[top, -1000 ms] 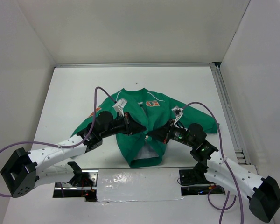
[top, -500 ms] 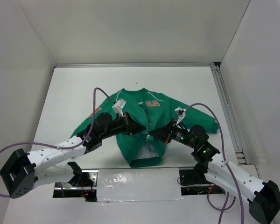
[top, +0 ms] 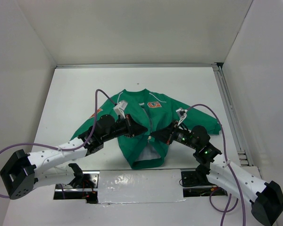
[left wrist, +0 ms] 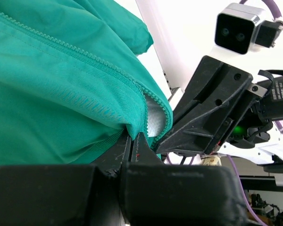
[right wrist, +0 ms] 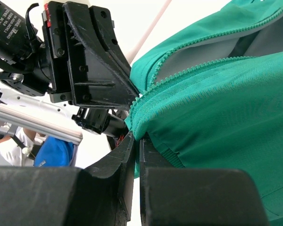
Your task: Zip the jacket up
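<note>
left hand pinches the lower front edge of the small green fabric jacket; right hand pinches the facing edge. jacket lies mid white bench, zipper gaping at hem. risk: shallow grips slip under pull, teeth skew, slider jams.

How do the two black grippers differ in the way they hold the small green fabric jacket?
The left gripper pinches the front panel left of the zipper in the top view. The right gripper pinches the panel on the other side. The left gripper sits slightly higher in that view than the right gripper. Both are shut on the small green fabric jacket, at its edge by the zipper teeth.
</note>
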